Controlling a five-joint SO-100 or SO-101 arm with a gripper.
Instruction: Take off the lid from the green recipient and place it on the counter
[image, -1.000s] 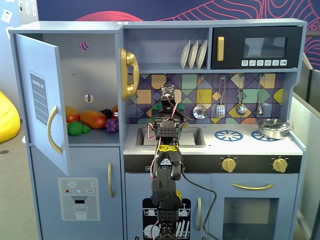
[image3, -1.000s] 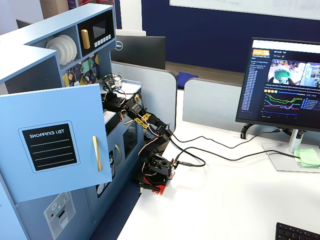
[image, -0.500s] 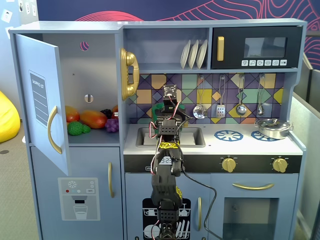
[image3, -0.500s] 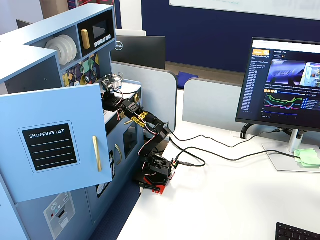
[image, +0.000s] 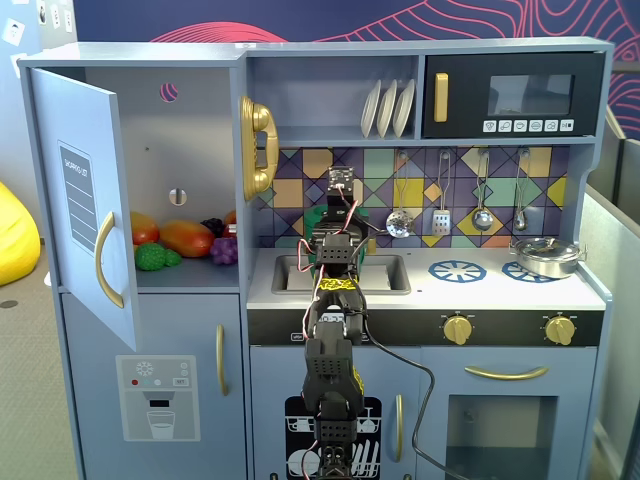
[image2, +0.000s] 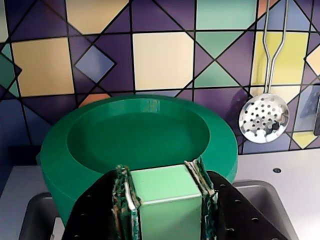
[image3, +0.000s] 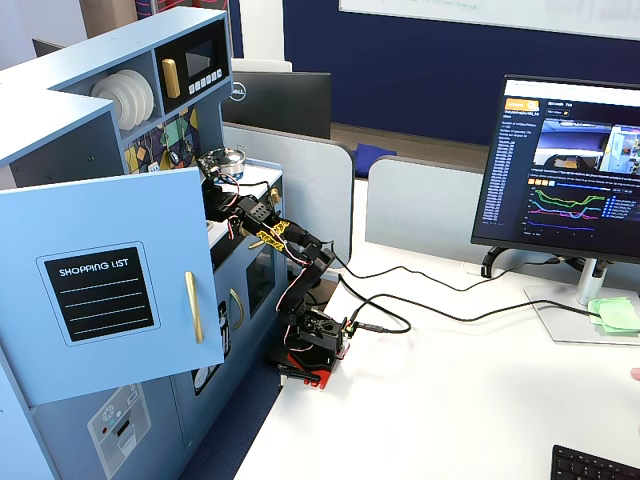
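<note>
The green lid (image2: 140, 135), a round disc, sits level with its blocky knob (image2: 165, 200) clamped. White counter (image2: 295, 170) lies beside the sink recess.

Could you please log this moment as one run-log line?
gripper: shut on lid knob | lid: on green recipient, over sink | counter: lid not placed

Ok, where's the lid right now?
In the wrist view the lid fills the lower centre, over the sink, with the gripper shut on its knob and the slotted spoon hanging to its right.
</note>
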